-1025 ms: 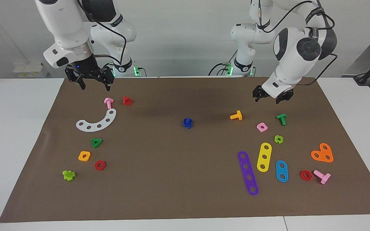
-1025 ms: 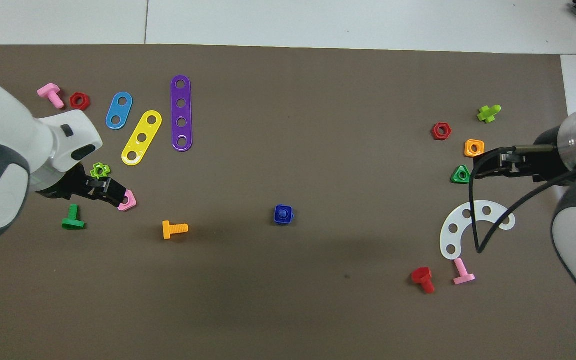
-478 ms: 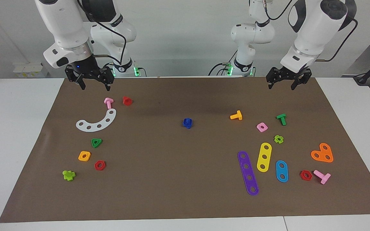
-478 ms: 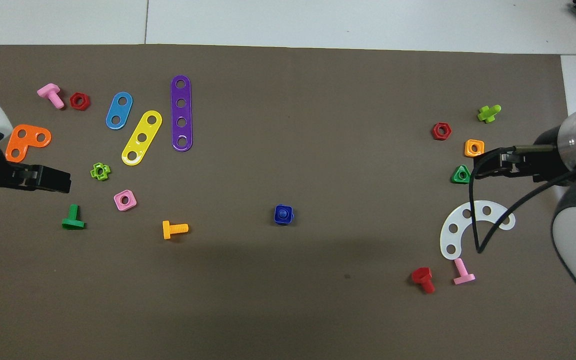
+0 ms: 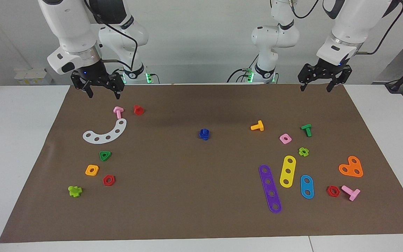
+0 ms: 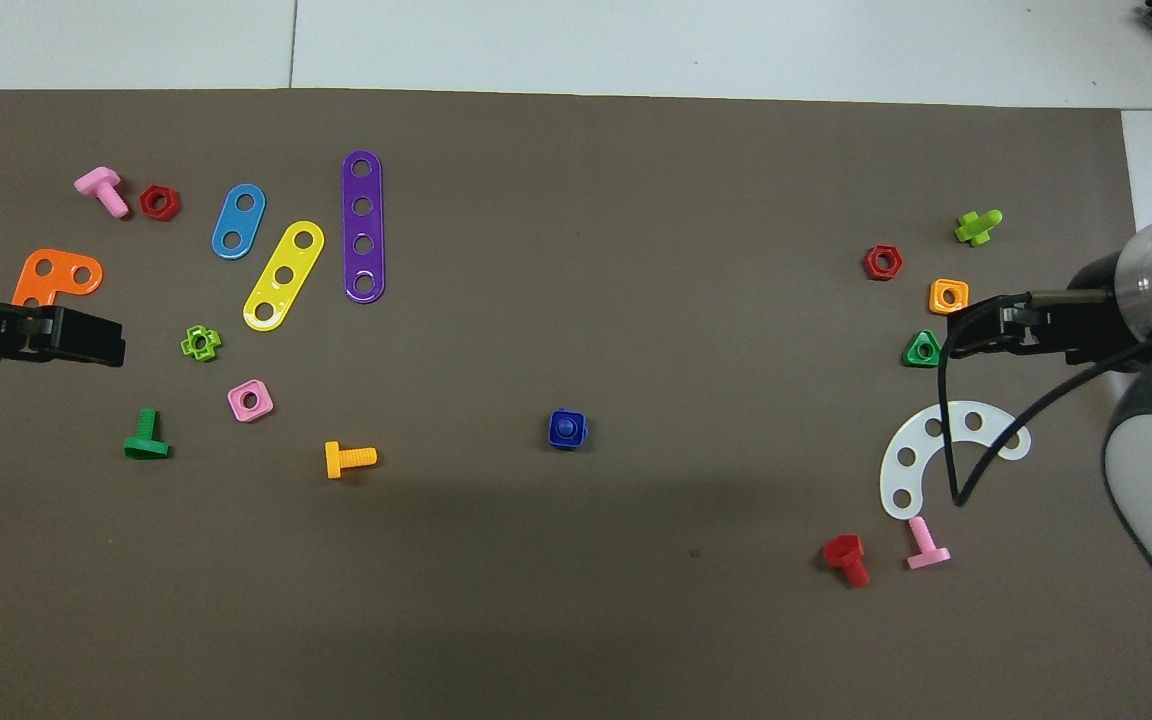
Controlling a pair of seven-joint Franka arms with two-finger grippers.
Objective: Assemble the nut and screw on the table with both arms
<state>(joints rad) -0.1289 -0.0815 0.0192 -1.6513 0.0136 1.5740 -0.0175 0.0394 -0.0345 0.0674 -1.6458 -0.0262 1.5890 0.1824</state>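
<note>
- Two arms, both up off the work. The right gripper (image 5: 103,88) hangs over the mat's right part at the right arm's end, fingers spread, nothing in them. The left gripper (image 5: 315,83) hangs over the mat's left part at the left arm's end, fingers likewise spread and empty.
- The nut (image 5: 204,132) sits on the screw (image 6: 566,429) as one dark-blue stack at the middle of the table (image 5: 187,210), well apart from every other part.
- My reading: the joining looks done and the arms are standing clear.
- To finish well, stay high and leave the stack alone. If the nut proves loose, one gripper should pinch the screw's head flat to the mat while the other turns the nut squarely, not at a slant.
- Count, loose bolts, six: two pink (image 5: 118,112) (image 5: 350,192), one red (image 5: 138,110), one orange (image 5: 257,126), one green (image 5: 306,130), one lime cross-headed (image 5: 75,191).
- Count, loose nuts, six: two red hex (image 5: 108,180) (image 5: 333,191), one orange square (image 5: 92,170), one pink square (image 5: 285,138), one green triangular (image 5: 105,155), one lime cross (image 5: 303,151).
- Count, plates, five: white arc (image 5: 105,133), purple four-hole strip (image 5: 270,189), yellow three-hole strip (image 5: 288,171), blue two-hole strip (image 5: 306,186), orange corner plate (image 5: 351,167).
</note>
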